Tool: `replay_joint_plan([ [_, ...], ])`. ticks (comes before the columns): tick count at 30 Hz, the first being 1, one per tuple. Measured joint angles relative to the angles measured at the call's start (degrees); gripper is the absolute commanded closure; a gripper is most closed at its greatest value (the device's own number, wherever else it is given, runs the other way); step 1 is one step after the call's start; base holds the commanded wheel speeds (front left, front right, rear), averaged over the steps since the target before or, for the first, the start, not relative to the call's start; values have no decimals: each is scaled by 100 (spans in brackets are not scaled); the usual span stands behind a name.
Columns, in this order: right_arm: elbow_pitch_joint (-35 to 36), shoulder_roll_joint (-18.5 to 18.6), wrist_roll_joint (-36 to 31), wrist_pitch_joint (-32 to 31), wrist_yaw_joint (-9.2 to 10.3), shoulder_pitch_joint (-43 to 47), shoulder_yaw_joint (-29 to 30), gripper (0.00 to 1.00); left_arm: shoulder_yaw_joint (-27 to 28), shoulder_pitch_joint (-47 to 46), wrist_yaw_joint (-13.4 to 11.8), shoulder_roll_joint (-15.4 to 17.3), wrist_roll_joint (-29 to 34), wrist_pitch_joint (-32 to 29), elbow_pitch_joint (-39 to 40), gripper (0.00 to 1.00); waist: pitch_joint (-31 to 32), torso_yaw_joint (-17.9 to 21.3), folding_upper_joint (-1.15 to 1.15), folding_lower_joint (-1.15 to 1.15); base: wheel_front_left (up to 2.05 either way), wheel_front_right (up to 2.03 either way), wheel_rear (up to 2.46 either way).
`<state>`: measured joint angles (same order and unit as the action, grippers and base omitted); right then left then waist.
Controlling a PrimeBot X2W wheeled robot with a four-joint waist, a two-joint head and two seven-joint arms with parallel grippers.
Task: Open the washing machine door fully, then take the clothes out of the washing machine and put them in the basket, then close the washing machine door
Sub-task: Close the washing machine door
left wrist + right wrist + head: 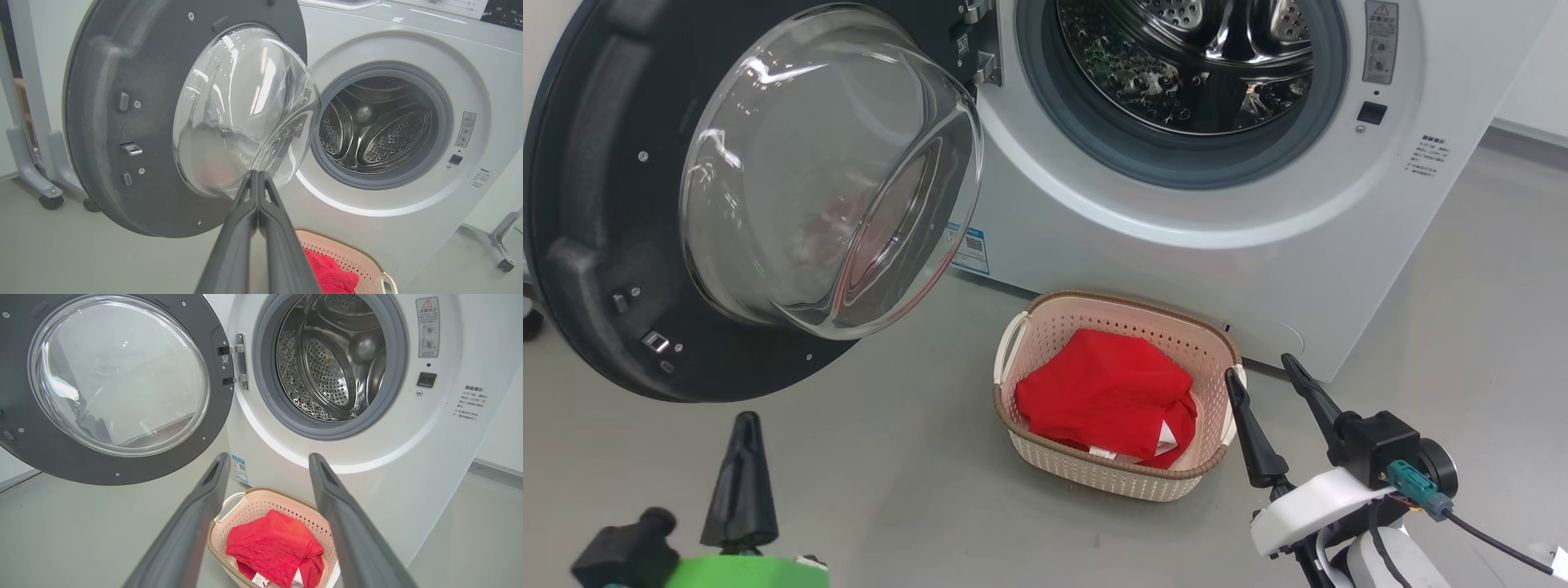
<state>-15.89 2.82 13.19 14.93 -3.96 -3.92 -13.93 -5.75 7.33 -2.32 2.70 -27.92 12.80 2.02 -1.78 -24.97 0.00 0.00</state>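
Observation:
The washing machine door (613,245) hangs wide open at the left, its clear glass bowl (825,171) bulging toward me. The white washing machine (1258,245) shows a bare steel drum (1192,57). Red clothes (1107,396) lie in the cream basket (1123,306) on the floor before the machine. My left gripper (745,425) is shut with nothing in it, low at the left, below the door; in the left wrist view its fingers (258,192) point at the bowl (245,110). My right gripper (1262,380) is open beside the basket's right handle, to the right of the clothes (276,543).
Grey floor spreads left and in front of the basket. A wheeled grey frame (36,163) stands behind the door, and another caster leg (504,245) sits right of the machine. A blue sticker (970,249) marks the machine's lower front.

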Motion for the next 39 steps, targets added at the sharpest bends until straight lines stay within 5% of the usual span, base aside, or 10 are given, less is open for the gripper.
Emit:
replay_joint_plan([
  [5, 2, -1, 0, 0, 1, 1, 1, 0, 74, -9, 200, -1, -2196, 40, 403, 100, -15, -19, 0, 0, 0, 0, 0],
  [12, 4, -2, 0, 0, 5, 1, 2, 0, 113, -24, 423, -5, -3897, 127, 1053, 100, -49, -33, 0, 0, 0, 0, 0],
  [19, 24, -1, 0, 0, 9, -1, 5, 0, 1233, -376, 675, -26, -5838, 164, 1504, 100, -138, -29, 0, 0, 0, 0, 0],
  [27, 53, -1, -15, 0, 13, -26, 2, 0, 2580, -838, 723, 63, -6625, 164, 1491, 100, -288, -3, 0, 0, 0, 0, 0],
  [30, 54, 1, -16, 0, 13, -27, 25, 0, 2867, -987, 690, 392, -6875, 49, 1218, 100, -320, 19, 0, 0, 0, 0, 0],
  [39, 38, 1, -73, 0, -1, -115, -64, 0, 3649, -1525, 7, 1558, -7472, -510, -59, 100, -389, 147, 0, 0, 0, 0, 0],
])
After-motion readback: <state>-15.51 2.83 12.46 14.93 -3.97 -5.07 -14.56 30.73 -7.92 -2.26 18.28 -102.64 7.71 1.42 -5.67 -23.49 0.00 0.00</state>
